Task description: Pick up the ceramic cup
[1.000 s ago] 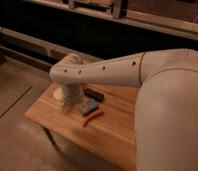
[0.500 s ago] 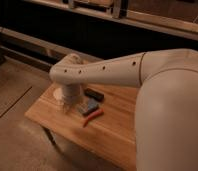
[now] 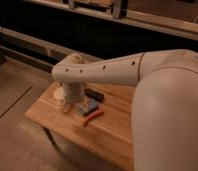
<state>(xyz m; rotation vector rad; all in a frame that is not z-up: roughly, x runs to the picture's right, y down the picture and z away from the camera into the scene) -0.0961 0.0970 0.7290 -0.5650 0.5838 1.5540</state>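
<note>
The ceramic cup is cream-white and stands near the far left corner of the wooden table. Only its left side shows, as my arm's wrist covers the rest. My gripper points straight down at the end of the white arm, right at the cup's near right side. Whether it touches the cup cannot be told.
A blue block lies just right of the gripper, with a red tool in front of it and a dark flat object behind. The table's left edge is close to the cup. A dark shelf wall runs behind the table.
</note>
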